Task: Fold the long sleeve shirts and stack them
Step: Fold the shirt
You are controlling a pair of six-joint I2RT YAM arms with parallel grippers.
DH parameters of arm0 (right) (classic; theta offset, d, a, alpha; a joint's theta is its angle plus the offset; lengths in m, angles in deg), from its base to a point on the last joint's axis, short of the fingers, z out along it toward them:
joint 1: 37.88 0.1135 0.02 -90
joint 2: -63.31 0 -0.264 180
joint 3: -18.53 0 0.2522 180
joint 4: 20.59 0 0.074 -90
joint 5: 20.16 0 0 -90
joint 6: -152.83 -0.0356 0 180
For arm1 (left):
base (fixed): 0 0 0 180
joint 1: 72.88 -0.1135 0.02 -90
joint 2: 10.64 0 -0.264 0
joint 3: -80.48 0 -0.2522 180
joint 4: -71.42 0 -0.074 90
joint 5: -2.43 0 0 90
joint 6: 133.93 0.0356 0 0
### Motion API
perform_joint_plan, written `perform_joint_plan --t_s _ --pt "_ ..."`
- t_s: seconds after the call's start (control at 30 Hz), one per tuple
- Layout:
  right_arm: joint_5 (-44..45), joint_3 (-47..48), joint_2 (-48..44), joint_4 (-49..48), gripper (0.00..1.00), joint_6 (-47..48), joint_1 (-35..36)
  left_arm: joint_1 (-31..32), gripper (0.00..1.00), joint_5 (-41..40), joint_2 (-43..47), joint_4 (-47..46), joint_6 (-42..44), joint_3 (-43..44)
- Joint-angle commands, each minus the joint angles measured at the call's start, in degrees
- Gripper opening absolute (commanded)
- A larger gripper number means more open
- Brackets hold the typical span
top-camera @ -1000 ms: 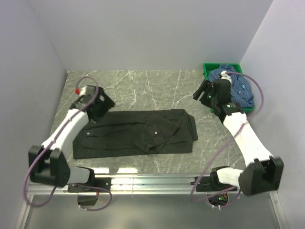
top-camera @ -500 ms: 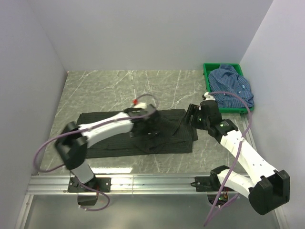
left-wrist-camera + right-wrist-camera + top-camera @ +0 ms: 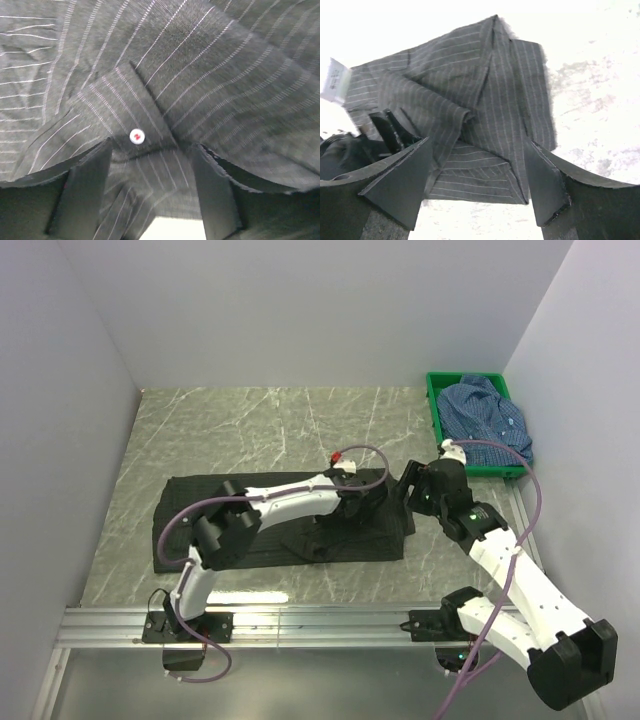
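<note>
black shirt: black, fine pale pinstripes. Its button: white, red thread at centre. blue shirt: blue, fine checks. crate: bright green. tabletop: grey marble pattern, white veins. left arm and right arm: white shells, black joints. cables: purple. walls: pale lilac-white, plain.

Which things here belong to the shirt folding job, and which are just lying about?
Job: black striped shirt; blue checked shirt.
Lying about: green plastic crate, which holds the blue one; marble table.
</note>
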State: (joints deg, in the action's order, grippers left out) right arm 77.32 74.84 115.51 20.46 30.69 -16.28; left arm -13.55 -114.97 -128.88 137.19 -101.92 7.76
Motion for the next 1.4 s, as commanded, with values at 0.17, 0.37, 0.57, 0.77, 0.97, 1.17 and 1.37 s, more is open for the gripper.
perform_joint_plan --t_s 0.17,0.37,0.57,0.77,0.97,1.17,1.37 --pt "2.0 -1.8 0.0 -1.8 0.8 -1.2 0.2 0.1 0.6 -1.7 -4.8 1.7 -1.0 2.7" --pt "1.2 -2.2 0.2 -2.9 0.79 -1.3 0.2 0.1 0.27 -2.5 -1.3 1.7 -2.4 -1.0" --pt "0.8 -2.1 0.3 -2.9 0.79 -1.0 0.1 0.1 0.18 -4.7 1.9 4.6 -2.9 -0.1" --pt "-0.3 -2.2 0.9 -3.2 0.79 -0.6 0.2 0.0 0.19 -6.7 6.3 7.2 -2.2 0.7" --pt "-2.6 -2.4 2.5 -4.2 0.78 -0.7 0.2 -0.2 0.19 -4.4 11.2 5.6 -1.7 -2.9" --pt "-3.9 -2.7 3.4 -4.9 0.78 -0.4 0.2 -0.8 0.19 -1.5 13.8 1.4 -0.4 -8.3" --pt "-8.7 -4.3 6.0 -7.9 0.77 -0.6 0.3 -2.7 0.2 4.8 10.8 -5.0 2.0 -13.9"
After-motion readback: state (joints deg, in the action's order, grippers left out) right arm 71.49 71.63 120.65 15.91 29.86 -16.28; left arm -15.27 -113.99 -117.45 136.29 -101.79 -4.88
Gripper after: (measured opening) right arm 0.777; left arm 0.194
